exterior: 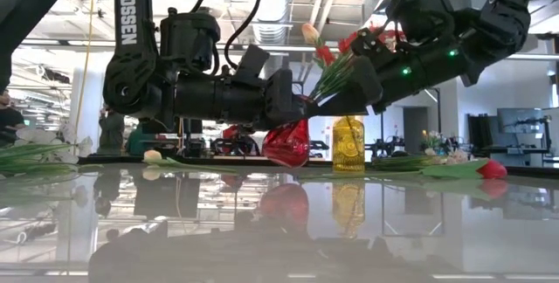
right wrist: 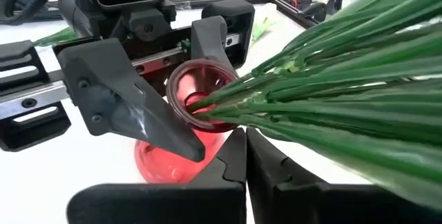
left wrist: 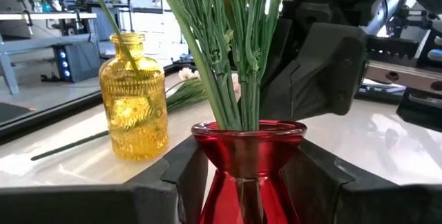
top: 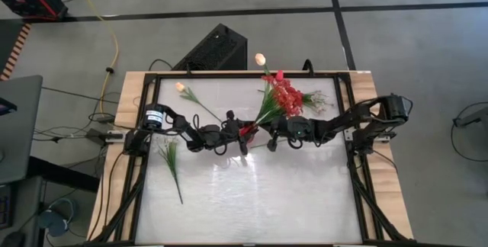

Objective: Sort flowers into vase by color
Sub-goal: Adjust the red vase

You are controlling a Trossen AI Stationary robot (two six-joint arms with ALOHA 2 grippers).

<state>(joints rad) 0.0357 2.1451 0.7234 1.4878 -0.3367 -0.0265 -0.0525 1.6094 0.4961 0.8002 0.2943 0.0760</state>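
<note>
The only writing I can read is "TROSSEN", in white capitals down the upright link of the left arm (exterior: 131,30) in the low view. The two arms meet over the middle of the table (top: 252,201). The left gripper (left wrist: 238,175) has its two dark fingers set against either side of a red glass vase (left wrist: 247,158), holding it by the narrow neck just under the flared rim. The vase leans rather than standing straight, as the low view shows it (exterior: 286,143). The right gripper (right wrist: 242,148) is closed, its fingers pressed together directly under a thick bundle of green stems (right wrist: 345,106) that lies across it and runs down into the vase mouth – whether any stem is pinched between the fingers I cannot tell. From above, the bunch fans out away from the vase into small red blossoms (top: 286,98). Just beyond the red vase stands a yellow ribbed glass bottle (left wrist: 133,103), upright. Loose on the table lie a pale peach tulip (top: 181,88) on a long stem toward the far left, a leafy green sprig (top: 171,159) near the left arm, and a red tulip (exterior: 491,169) off to the side.
</note>
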